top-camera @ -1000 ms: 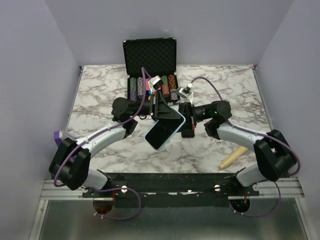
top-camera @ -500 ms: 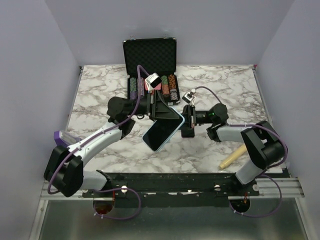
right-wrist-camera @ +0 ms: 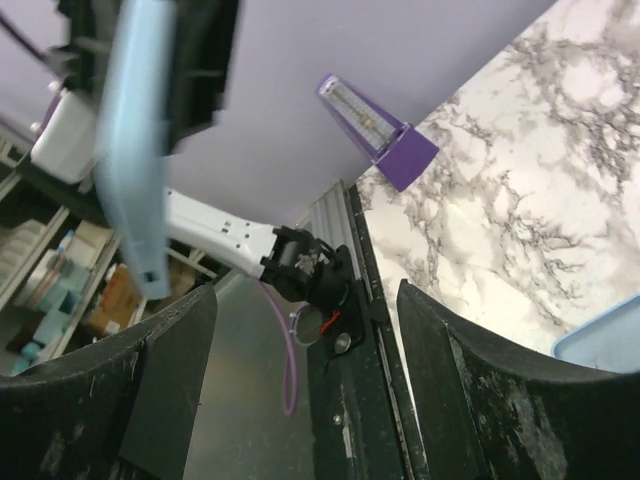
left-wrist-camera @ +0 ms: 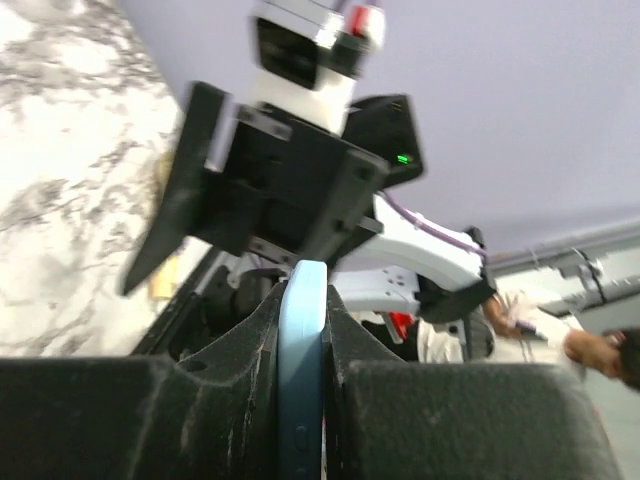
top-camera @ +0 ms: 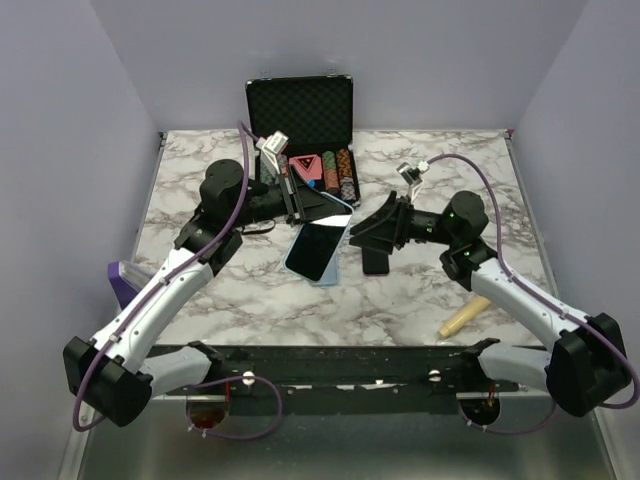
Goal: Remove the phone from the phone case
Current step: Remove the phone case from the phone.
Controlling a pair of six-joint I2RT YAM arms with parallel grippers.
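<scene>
Left gripper (top-camera: 292, 197) is clamped on the edge of the light blue plastic phone case (top-camera: 328, 208), held on edge over the middle of the white marble table (top-camera: 450, 170). The flat black-screened phone with a pale blue rim (top-camera: 316, 250) is still in the case, held up above the table. Right gripper (top-camera: 369, 243) is just right of the phone, jaws apart, holding nothing.

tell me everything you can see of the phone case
The phone case is pale blue, thin and smooth, like soft plastic, with a small slot in its edge. It is held above the table, edge-on to the left wrist camera, clamped on both faces between the black fingers of the left gripper. The phone is still in it.
</scene>
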